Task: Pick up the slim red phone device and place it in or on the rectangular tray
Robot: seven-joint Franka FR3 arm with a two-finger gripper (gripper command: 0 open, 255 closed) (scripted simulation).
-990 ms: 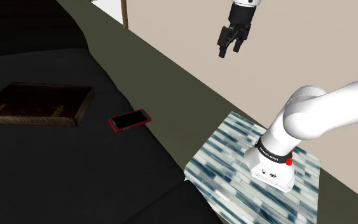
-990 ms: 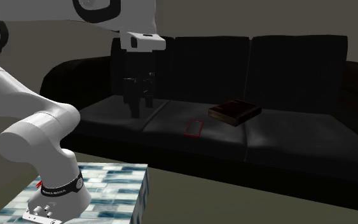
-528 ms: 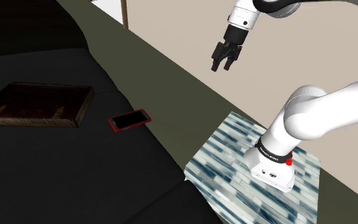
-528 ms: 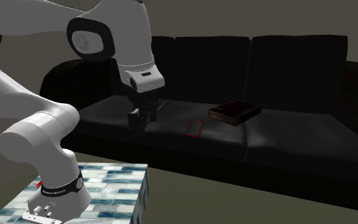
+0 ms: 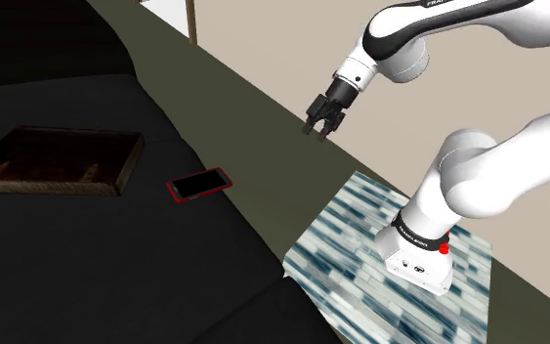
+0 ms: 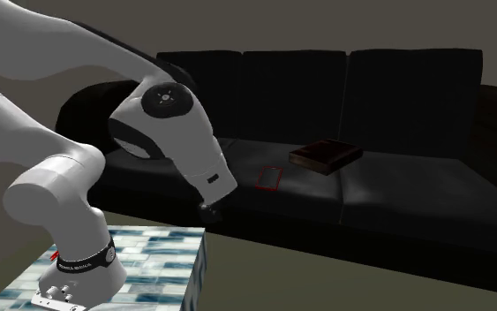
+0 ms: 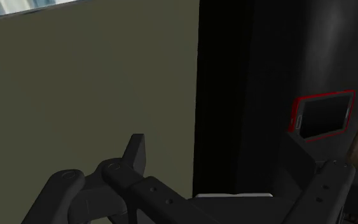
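Black sofa seat (image 5: pixel 77 264), slim red-edged phone (image 5: pixel 200 184) near a dark rectangular tray (image 5: pixel 132 162).
Black claw (image 5: pixel 316 129) hangs released, empty; phone's likely light, stiff, slick: pinch its long edges.

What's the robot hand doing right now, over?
Black two-finger gripper open, empty, over floor. Slim red-rimmed phone flat on black sofa, beside dark rectangular tray. Path clear.

the white arm (image 5: pixel 478 176) rises from its base, folds at the elbow and slopes down toward the shoulder view's left. its black hand (image 5: pixel 317 126) hangs tilted in mid-air, fingers (image 7: pixel 137 151) spread apart, gripping nothing.
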